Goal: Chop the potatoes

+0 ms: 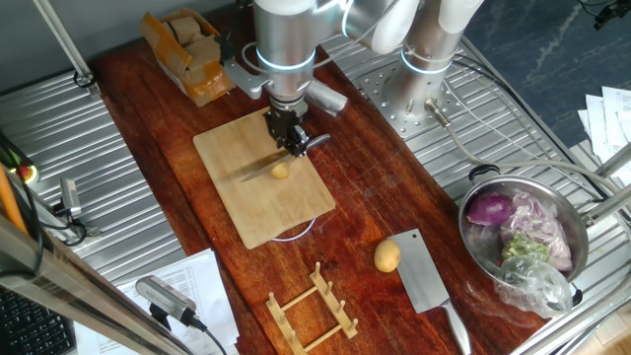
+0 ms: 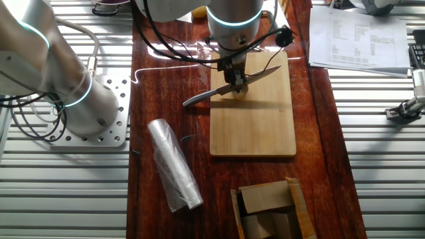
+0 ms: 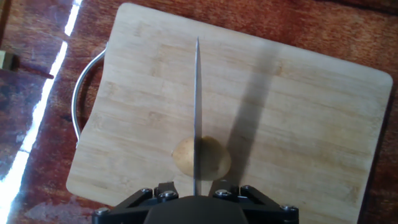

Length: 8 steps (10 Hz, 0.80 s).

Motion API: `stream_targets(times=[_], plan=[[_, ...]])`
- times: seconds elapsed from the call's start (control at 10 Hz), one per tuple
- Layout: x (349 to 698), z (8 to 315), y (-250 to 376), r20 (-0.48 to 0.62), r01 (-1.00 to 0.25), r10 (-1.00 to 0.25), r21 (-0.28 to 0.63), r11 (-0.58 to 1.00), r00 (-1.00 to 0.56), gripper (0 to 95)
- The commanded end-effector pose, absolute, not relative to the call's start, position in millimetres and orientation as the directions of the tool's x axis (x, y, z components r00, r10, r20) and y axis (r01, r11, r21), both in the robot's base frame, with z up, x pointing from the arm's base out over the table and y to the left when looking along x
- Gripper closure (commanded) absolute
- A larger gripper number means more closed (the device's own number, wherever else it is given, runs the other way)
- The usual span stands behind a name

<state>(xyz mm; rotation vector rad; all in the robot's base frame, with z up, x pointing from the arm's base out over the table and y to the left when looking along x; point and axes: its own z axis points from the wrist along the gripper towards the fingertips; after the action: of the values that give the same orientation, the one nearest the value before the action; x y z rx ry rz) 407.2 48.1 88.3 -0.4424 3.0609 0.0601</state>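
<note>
A small yellow-tan potato (image 3: 201, 157) lies on the bamboo cutting board (image 3: 298, 118); it also shows in one fixed view (image 1: 281, 171) and the other fixed view (image 2: 240, 91). My gripper (image 1: 293, 141) is shut on a knife (image 3: 196, 106), whose blade edge runs down the middle of the potato, on or just above it. The knife shows in one fixed view (image 1: 258, 169) and the other fixed view (image 2: 259, 75). A second, whole potato (image 1: 386, 256) lies on the wooden table beside a cleaver (image 1: 424, 273).
A steel bowl (image 1: 582, 258) with a purple-red onion (image 1: 489, 208) and scraps stands at the right. A wooden rack (image 1: 311, 308) lies in front of the board, a cardboard box (image 1: 187, 49) behind it. A plastic roll (image 2: 174, 164) lies behind and to the right of the board.
</note>
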Motion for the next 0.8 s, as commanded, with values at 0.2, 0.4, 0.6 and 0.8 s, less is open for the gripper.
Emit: stream_targets(times=[0.2,0.4,0.6,0.8], plan=[[407.5,84.9,47.5,-0.055,-0.286,-0.284,0.033,0.958,-0.957,57.0],[407.8,81.1,47.1,-0.057,-0.287,-0.285,0.034,0.957,-0.957,57.0],[407.9,79.6,47.0,-0.062,-0.288,-0.285,0.034,0.957,-0.956,57.0],[408.0,79.6,47.0,-0.065,-0.290,-0.288,0.034,0.956,-0.956,57.0]])
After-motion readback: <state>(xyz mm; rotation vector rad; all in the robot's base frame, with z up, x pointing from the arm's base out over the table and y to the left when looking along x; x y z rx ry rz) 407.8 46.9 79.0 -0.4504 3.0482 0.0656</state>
